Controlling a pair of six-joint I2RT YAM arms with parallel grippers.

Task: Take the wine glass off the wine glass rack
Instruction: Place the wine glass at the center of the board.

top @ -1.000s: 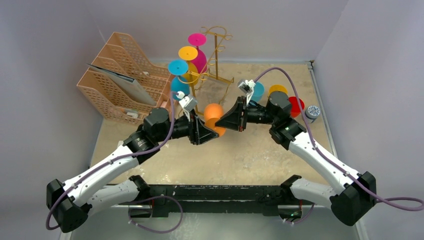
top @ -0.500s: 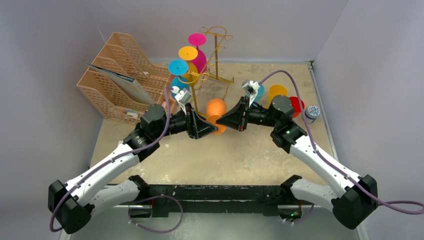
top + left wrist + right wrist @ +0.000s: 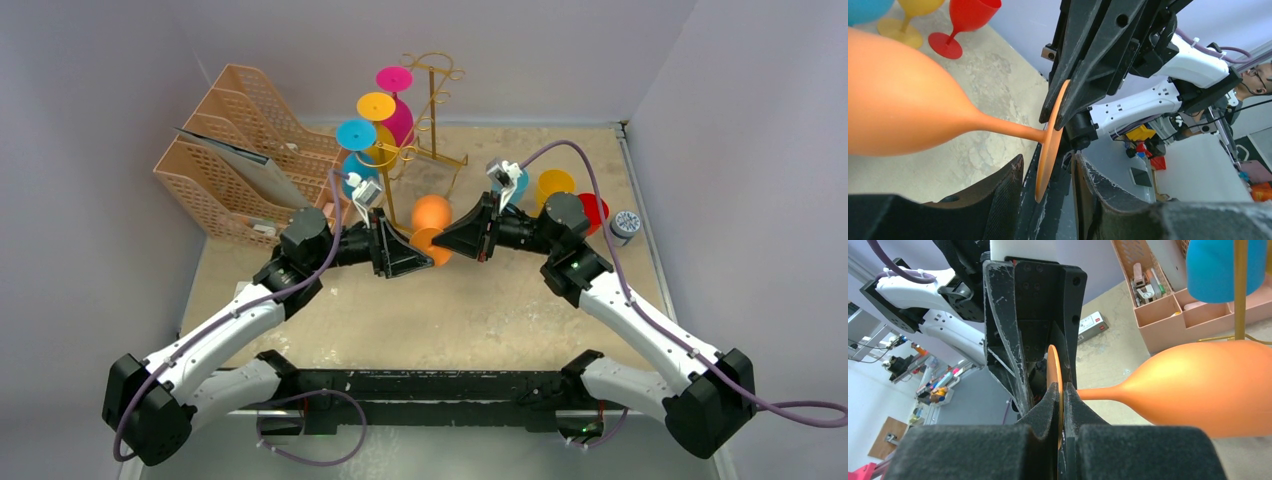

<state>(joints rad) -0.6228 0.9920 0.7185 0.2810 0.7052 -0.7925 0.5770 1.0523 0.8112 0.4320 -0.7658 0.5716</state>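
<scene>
Wine glass (image 3: 432, 213), orange, held sideways in mid-air just in front of the wine glass rack (image 3: 436, 120), clear of its curled hooks and above the surface (image 3: 480, 310). Bowl toward the rack, round foot away from it.

Right fingers (image 3: 1045, 410) pinched tight on the rim of the foot, one pad on each face of the thin disc, carrying the glass. Left fingers (image 3: 998, 195) partly spread, straddling the opposite edge of the same foot with a gap on both sides, gripping nothing as far as can be made out. Both sets of fingers nearly tip to tip in front of the rack.

Hanging upside down on the rack's left side: pink glass (image 3: 397, 100), hanging yellow glass (image 3: 377, 106), blue glass (image 3: 356, 134). Upright on the surface to the right of the rack: teal glass (image 3: 517, 180), standing yellow glass (image 3: 553, 182), red glass (image 3: 592, 210). Peach lattice organizer (image 3: 240, 160) to the left of the rack.

Judged step: handover from the right fingers to the left under way, glass in the right fingers' sole grip, setting down not yet begun.

Likely next: close the left fingers on the foot and open the right ones, then turn the glass upright and lower it foot first onto bare surface right of the rack, bowl kept away from the wire post. Risk: slim pinch on a thin disc, liable to pivot under the bowl's weight.
</scene>
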